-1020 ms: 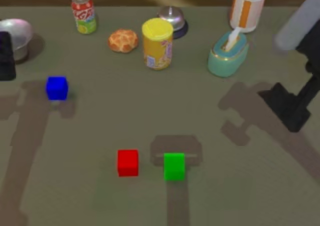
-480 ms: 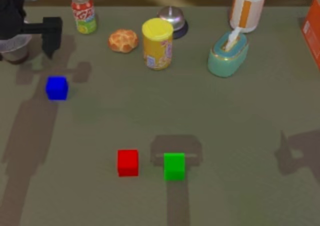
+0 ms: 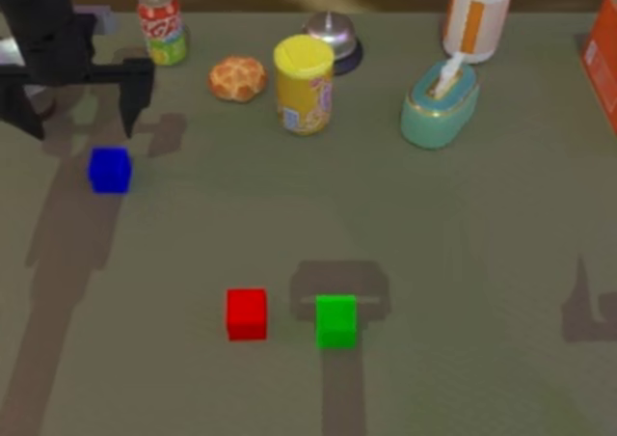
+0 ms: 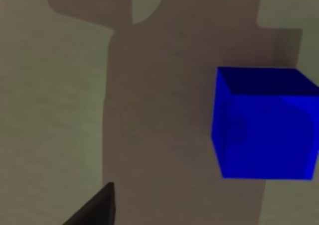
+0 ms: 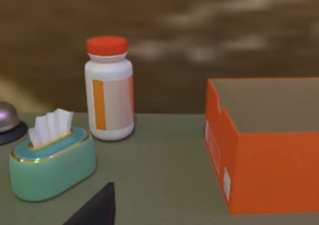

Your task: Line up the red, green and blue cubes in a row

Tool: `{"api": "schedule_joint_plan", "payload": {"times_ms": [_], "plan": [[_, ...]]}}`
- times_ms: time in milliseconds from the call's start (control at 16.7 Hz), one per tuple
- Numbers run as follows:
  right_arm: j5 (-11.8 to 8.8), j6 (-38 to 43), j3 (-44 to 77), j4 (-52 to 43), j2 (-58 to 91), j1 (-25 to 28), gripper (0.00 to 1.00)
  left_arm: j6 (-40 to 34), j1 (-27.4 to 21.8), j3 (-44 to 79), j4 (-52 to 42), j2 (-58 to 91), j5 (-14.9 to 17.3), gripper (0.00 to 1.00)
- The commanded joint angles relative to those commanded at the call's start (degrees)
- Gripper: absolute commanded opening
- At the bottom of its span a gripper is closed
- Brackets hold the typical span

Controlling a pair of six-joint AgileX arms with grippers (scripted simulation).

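Note:
The blue cube (image 3: 109, 169) sits at the table's left, and in the left wrist view the blue cube (image 4: 264, 123) lies off to one side of the gripper. My left gripper (image 3: 81, 116) hovers just behind it and slightly to its left, open wide, with nothing between its dark fingers (image 3: 131, 103). At the front middle the red cube (image 3: 246, 313) and the green cube (image 3: 335, 320) stand side by side with a small gap. My right gripper (image 5: 159, 215) is outside the top view, off the right side. One of its fingertips (image 5: 99, 207) shows, and it holds nothing.
Along the back stand a soda can (image 3: 162, 24), a bread roll (image 3: 237, 77), a yellow canister (image 3: 304, 84), a bell (image 3: 334, 37), a teal tissue box (image 3: 440, 103) and a white bottle (image 3: 476, 13). An orange box (image 3: 605, 60) stands at the right edge.
My left arm has come in from the far left and moved right and forward, to just behind the blue cube. My right arm has pulled away off the right side. The cubes have not moved.

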Motion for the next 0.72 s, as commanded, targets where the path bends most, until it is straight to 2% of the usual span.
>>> {"api": "schedule_joint_plan", "payload": {"times_ms": [420, 720], "plan": [[0.0, 0.1, -0.3, 0.2, -0.4, -0.1, 1.00, 0.1, 0.2, -0.7, 0.9, 0.4, 0.0, 1.00], [0.0, 0.1, -0.3, 0.2, -0.4, -0.1, 1.00, 0.1, 0.1, -8.5, 11.5, 2.7, 0.0, 1.00]]}}
